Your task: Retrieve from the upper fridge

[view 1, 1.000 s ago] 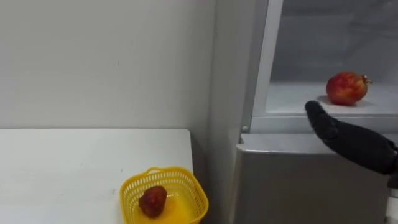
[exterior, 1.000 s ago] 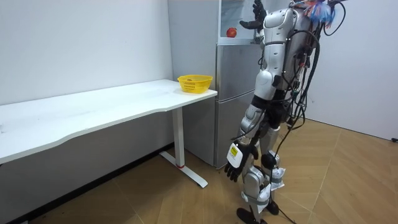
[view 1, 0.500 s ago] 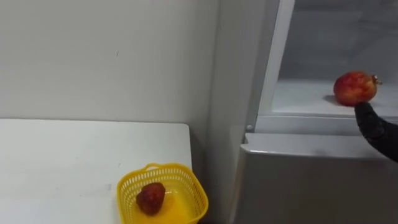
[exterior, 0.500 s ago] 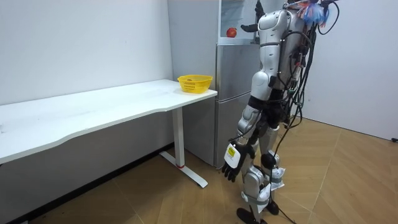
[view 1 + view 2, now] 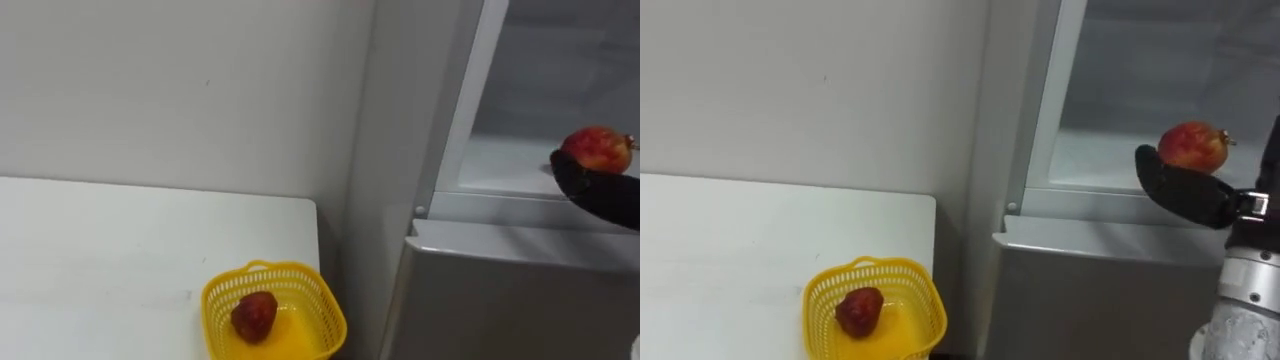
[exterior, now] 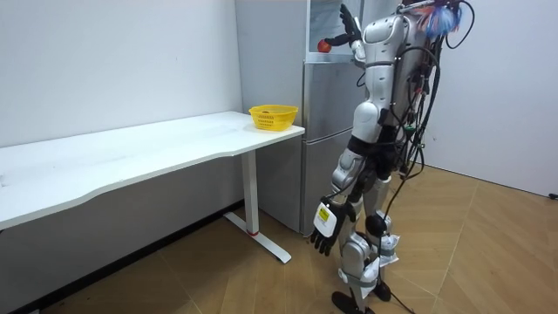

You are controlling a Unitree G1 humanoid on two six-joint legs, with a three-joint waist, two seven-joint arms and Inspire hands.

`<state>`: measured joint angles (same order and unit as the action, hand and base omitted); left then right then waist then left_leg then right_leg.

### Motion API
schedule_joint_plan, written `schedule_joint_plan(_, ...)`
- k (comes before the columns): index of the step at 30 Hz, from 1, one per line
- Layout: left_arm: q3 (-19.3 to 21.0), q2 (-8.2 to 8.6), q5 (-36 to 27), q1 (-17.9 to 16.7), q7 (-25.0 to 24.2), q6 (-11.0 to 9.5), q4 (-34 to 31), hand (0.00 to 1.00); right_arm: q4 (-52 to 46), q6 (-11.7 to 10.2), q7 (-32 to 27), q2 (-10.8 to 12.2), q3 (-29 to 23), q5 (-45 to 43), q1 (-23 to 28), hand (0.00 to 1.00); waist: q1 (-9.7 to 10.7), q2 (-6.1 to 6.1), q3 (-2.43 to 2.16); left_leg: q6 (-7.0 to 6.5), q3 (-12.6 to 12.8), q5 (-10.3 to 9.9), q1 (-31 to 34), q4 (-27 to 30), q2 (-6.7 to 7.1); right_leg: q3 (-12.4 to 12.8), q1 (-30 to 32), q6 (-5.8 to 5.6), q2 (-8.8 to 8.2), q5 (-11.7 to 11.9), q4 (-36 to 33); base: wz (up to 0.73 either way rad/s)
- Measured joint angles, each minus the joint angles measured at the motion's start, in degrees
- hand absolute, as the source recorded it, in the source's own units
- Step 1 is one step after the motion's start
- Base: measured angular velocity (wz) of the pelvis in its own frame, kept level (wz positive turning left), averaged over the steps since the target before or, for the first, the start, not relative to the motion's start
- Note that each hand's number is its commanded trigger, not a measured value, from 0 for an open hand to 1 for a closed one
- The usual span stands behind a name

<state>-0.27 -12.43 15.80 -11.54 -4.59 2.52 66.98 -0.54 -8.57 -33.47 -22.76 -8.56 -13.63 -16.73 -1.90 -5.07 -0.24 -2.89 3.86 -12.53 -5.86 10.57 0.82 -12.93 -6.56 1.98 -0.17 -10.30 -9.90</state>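
At the upper fridge shelf [image 5: 1090,165], the right hand [image 5: 1185,192] is spread just before the red fruit [image 5: 1193,147], holding nothing. Cupping fully round the fruit before closing seems wise.

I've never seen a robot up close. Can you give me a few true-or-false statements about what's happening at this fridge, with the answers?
1. The yellow basket stands on the white table beside the fridge. True.
2. The basket is empty. False: a dark fruit lies in it.
3. A red fruit lies in the open upper fridge. True.
4. The right hand is clenched round that fruit. False: it is held just in front of it, fingers straight.
5. The left hand hangs by the robot's leg. True.
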Motion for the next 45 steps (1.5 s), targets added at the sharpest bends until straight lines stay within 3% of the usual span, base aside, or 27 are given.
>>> schedule_joint_plan(5,1.2,-0.43,0.1,-0.5,-1.4,0.1,-0.2,0.0,3.0,1.3,0.1,-4.0,0.3,-0.1,-3.3,0.0,-0.1,-0.01,0.1,0.22,-0.8,0.1,0.3,0.1,0.01,-1.4,0.1,0.02,-0.23,0.0,-0.2,0.08)
schedule_joint_plan(7,1.6,-0.69,0.1,-0.5,-1.5,0.2,-0.5,0.0,5.5,2.3,0.1,-5.6,0.3,1.3,-6.1,0.0,-0.2,-0.92,0.45,0.28,-0.9,0.2,0.4,0.2,0.03,-1.4,0.3,0.18,-0.31,-0.4,-0.8,0.03)
schedule_joint_plan(9,2.4,-0.72,0.3,-0.4,-1.6,0.2,-0.6,0.0,7.8,2.7,0.1,-7.0,0.3,3.0,-7.8,0.0,-0.4,-1.64,0.15,0.31,-0.9,0.2,0.9,0.4,0.04,-1.4,0.7,0.2,-0.31,-0.4,-0.7,0.02)
schedule_joint_plan(13,2.4,-0.9,0.7,-0.4,-1.6,0.2,-0.6,0.0,10.0,3.1,0.4,-9.2,0.3,4.4,-9.3,0.0,-1.2,-2.04,0.06,0.29,-1.0,0.2,1.3,0.8,0.14,-1.6,0.8,0.19,-0.39,-0.4,-0.7,0.01)
schedule_joint_plan(25,2.4,-1.7,2.3,-0.5,-1.5,0.4,-1.2,0.0,15.3,3.3,5.9,-9.7,0.4,8.6,-9.4,0.0,-1.1,-1.38,0.06,0.3,-2.5,0.2,1.8,1.2,0.32,-3.2,0.5,0.2,-0.64,-0.4,-0.8,0.06)
schedule_joint_plan(33,2.5,-2.36,2.5,-1.0,-1.6,1.2,-3.0,0.0,19.4,5.0,10.9,-11.4,0.8,13.6,-9.4,0.0,-1.3,-2.0,0.25,0.27,-2.5,0.3,2.2,1.1,0.46,-2.9,0.9,0.19,-0.74,-0.4,-0.8,0.0)
schedule_joint_plan(39,3.5,-2.64,2.4,-1.5,-1.8,1.3,-3.0,0.0,21.0,6.2,14.5,-11.6,0.8,13.9,-10.3,0.0,-1.0,-3.09,-0.01,0.27,-2.5,0.3,2.2,1.3,0.48,-3.0,1.0,0.19,-0.74,-0.4,-0.7,0.0)
schedule_joint_plan(42,3.5,-2.64,2.4,-1.5,-1.8,1.3,-3.0,0.0,22.4,6.3,15.9,-11.7,1.1,13.9,-11.5,0.0,-0.6,-3.07,0.01,0.26,-2.5,0.3,2.3,1.2,0.48,-3.3,1.0,0.18,-0.76,-0.4,-0.7,0.01)
schedule_joint_plan(43,3.5,-2.64,2.4,-1.5,-1.8,1.5,-3.1,0.0,22.7,6.2,16.2,-12.4,1.9,14.6,-11.6,0.0,-0.7,-2.75,0.23,0.26,-2.6,0.3,2.2,1.2,0.47,-3.5,1.0,0.18,-0.8,-0.4,-0.7,0.03)
schedule_joint_plan(45,3.5,-2.64,2.5,-1.5,-1.8,2.0,-3.2,0.0,23.4,6.2,17.7,-13.8,3.0,15.9,-11.6,0.0,-0.7,-2.67,0.23,0.26,-2.6,0.3,2.2,1.2,0.45,-3.7,1.0,0.19,-0.81,-0.4,-0.8,0.0)
